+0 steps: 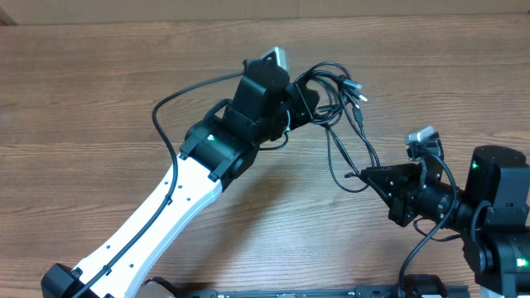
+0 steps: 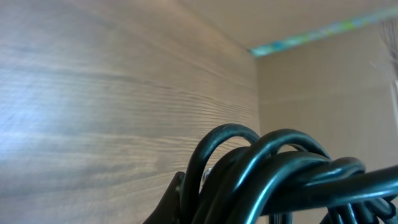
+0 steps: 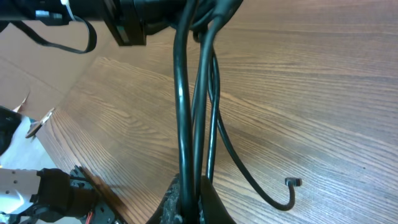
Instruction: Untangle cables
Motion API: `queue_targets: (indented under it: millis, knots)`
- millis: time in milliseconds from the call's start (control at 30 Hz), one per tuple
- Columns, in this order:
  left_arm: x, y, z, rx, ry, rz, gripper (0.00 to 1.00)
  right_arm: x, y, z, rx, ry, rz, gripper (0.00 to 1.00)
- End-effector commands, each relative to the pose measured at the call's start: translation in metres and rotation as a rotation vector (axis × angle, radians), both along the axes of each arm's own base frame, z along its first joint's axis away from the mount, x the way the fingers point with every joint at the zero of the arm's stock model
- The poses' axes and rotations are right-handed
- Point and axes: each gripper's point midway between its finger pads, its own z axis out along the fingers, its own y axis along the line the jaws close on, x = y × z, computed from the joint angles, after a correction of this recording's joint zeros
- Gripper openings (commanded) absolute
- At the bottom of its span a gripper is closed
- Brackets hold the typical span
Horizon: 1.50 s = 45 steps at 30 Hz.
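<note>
The cables (image 1: 333, 80) are a few thin black cords, all mixed up in one bunch over the far middle of the brown wooden table (image 1: 99, 83). Little silver plugs (image 1: 358, 86) stick out of the bunch toward the right. The left claw (image 1: 308, 101), at the end of the white arm (image 1: 166, 215), is pressed together and pinches the thick part of the bunch. In the left wrist view the cords (image 2: 273, 168) fill the bottom of the picture as shiny black loops lying on top of each other. From the bunch, some cords run down to the right claw (image 1: 362, 175), on the black arm (image 1: 489, 199). That claw is pressed together too, and pinches those cords. In the right wrist view they (image 3: 183, 93) go up almost straight from the right claw (image 3: 186, 208) to the other claw at the top. One cord bends away to the right and ends in a small plug (image 3: 292, 182); whether it touches the wood I cannot tell. The far edge of the table runs along the top of the overhead view, not far behind the bunch. Wide bare wood shows on the left side and at the top right, and some between the two arms.
</note>
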Motion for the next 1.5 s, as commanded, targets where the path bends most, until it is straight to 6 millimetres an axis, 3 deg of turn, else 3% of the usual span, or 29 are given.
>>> queue_targets:
  millis: [0,300,433,467,500,533,567,633,733,900,1000,1067,1133,1200,1333,1467]
  knots:
    - [0.018,0.033,0.002,-0.090,0.105,0.276,0.04,-0.005,0.001,0.009,0.005,-0.016,0.008,0.04]
    - [0.040,0.068,0.002,-0.264,0.237,0.473,0.04,-0.009,-0.008,-0.007,-0.023,0.082,-0.065,0.04]
    - [0.047,0.078,0.004,-0.204,0.180,0.428,0.04,-0.011,-0.008,-0.009,-0.024,0.095,-0.064,0.04]
    - [0.045,0.074,0.005,-0.142,0.127,0.353,0.04,-0.011,-0.008,-0.009,-0.024,0.095,-0.064,0.09]
    - [0.044,0.071,0.006,-0.094,0.079,0.294,0.04,-0.011,-0.008,-0.009,-0.024,0.094,-0.064,0.25]
    - [0.041,0.066,0.007,-0.011,0.003,0.195,0.04,-0.011,-0.008,-0.008,-0.024,0.091,-0.064,0.50]
    - [0.038,0.061,0.008,0.045,-0.051,0.112,0.04,-0.010,-0.008,-0.008,-0.023,0.087,-0.064,0.64]
    - [0.029,0.048,0.012,0.102,-0.143,-0.052,0.04,-0.009,-0.007,-0.006,-0.017,0.077,-0.057,0.80]
    - [0.001,0.012,0.035,0.117,-0.402,-0.429,0.04,-0.007,0.001,0.006,0.025,0.027,-0.010,0.89]
    - [-0.003,0.008,0.037,0.003,-0.272,-0.376,0.04,-0.002,0.018,0.040,0.134,-0.095,0.084,0.93]
    - [-0.007,0.003,0.038,-0.014,-0.262,-0.380,0.04,0.003,0.018,0.048,0.155,-0.117,0.070,0.93]
    - [-0.013,-0.005,0.041,-0.025,-0.271,-0.407,0.04,0.005,0.018,0.052,0.153,-0.142,0.072,0.93]
    - [-0.034,-0.031,0.055,-0.097,-0.288,-0.485,0.04,0.014,0.017,0.059,0.145,-0.197,0.071,0.93]
    - [-0.044,-0.044,0.063,-0.175,-0.228,-0.472,0.04,0.022,0.017,0.061,0.145,-0.210,0.072,0.88]
    - [-0.051,-0.051,0.065,-0.269,-0.085,-0.427,0.04,0.034,0.017,0.067,0.143,-0.258,0.075,0.77]
    - [-0.060,-0.055,0.066,-0.286,-0.066,-0.467,0.04,0.046,0.008,0.067,0.101,-0.283,0.005,0.73]
